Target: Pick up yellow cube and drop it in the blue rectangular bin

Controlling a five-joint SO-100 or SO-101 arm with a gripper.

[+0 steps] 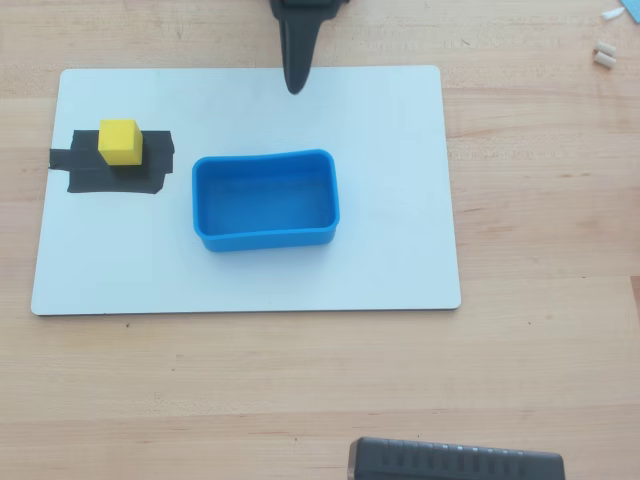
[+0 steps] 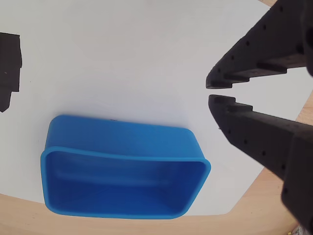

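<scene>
The yellow cube (image 1: 120,141) sits on a black tape patch (image 1: 110,165) at the left of the white board in the overhead view; it is out of the wrist view. The blue rectangular bin (image 1: 265,240) stands empty in the middle of the board, and it also shows in the wrist view (image 2: 122,142). My gripper (image 1: 295,86) hangs over the board's far edge, behind the bin and well to the right of the cube. In the wrist view the gripper (image 2: 210,93) has its fingertips almost touching and holds nothing.
The white board (image 1: 400,200) lies on a wooden table. A black ribbed object (image 1: 455,462) sits at the bottom edge of the overhead view. Small white bits (image 1: 605,55) lie at the top right. An end of the tape patch (image 2: 9,68) shows in the wrist view.
</scene>
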